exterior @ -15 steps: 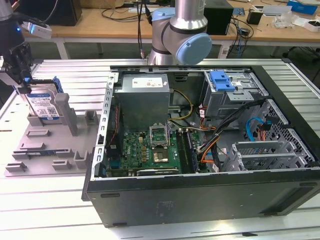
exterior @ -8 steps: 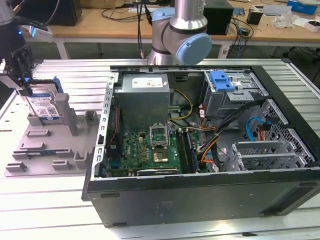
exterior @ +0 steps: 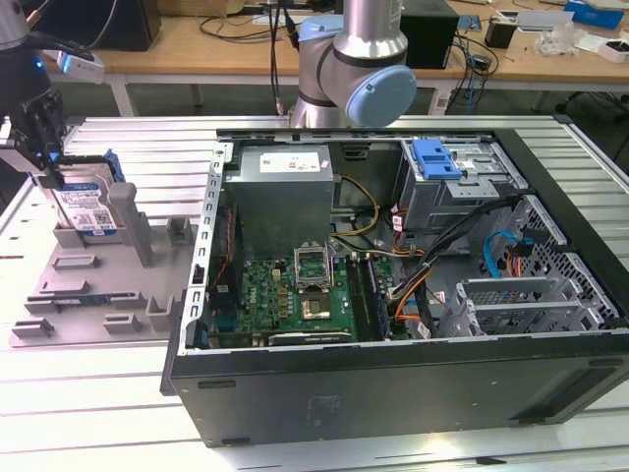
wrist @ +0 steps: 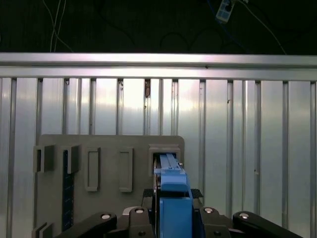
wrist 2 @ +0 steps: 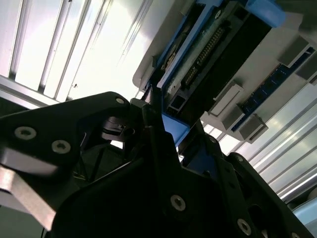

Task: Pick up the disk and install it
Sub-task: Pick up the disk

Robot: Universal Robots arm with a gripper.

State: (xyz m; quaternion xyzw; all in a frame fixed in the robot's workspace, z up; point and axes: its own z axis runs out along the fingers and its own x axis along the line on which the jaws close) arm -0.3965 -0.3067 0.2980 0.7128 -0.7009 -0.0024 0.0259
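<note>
The disk stands on edge in a slot of the grey holder plate at the exterior view's left, its silver face and white-and-blue label showing inside a blue carrier frame. My gripper sits over its upper edge, fingers on either side of the frame. In the first wrist view the blue frame of the disk runs between the black fingers of the gripper, down into the holder plate. The second wrist view shows the disk with the gripper shut on its blue edge.
An open computer case fills the middle and the exterior view's right. Inside it are a grey drive cage with a blue latch, a grey power supply box, a motherboard and cables. The arm's base stands behind the case.
</note>
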